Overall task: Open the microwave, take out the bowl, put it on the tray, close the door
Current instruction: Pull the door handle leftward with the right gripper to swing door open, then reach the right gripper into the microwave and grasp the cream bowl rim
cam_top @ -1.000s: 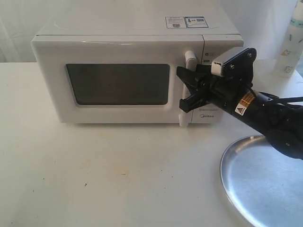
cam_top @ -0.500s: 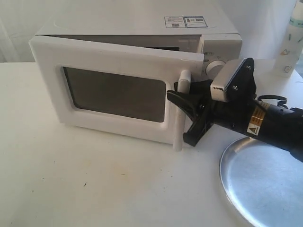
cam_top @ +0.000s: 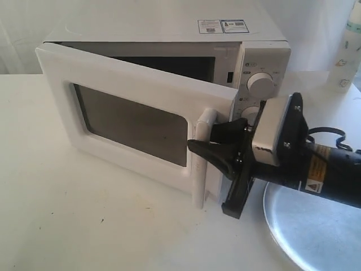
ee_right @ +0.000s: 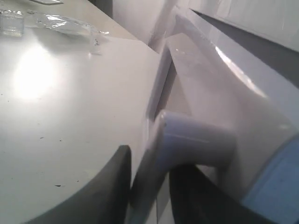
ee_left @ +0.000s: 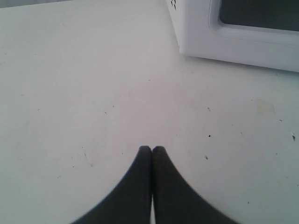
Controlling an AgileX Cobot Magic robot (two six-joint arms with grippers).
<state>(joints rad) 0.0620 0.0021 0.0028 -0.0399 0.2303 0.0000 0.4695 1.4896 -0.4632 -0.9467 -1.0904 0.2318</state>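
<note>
At the back of the white table (cam_top: 84,226), the microwave (cam_top: 169,28) stands with its door (cam_top: 135,107) partly open, hinged on the left and angled outward. The right gripper (cam_top: 211,179) has its jaws spread to either side of the door's vertical handle (cam_top: 198,189), just beside the tray (cam_top: 316,237). The left gripper (ee_left: 152,150) hangs over bare table near the microwave's corner, jaws pressed together.

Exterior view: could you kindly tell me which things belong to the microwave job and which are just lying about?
Job: microwave; door, partly open; tray; right claw straddling the handle. The bowl is not visible.
Lying about: bottle at the right edge.
</note>
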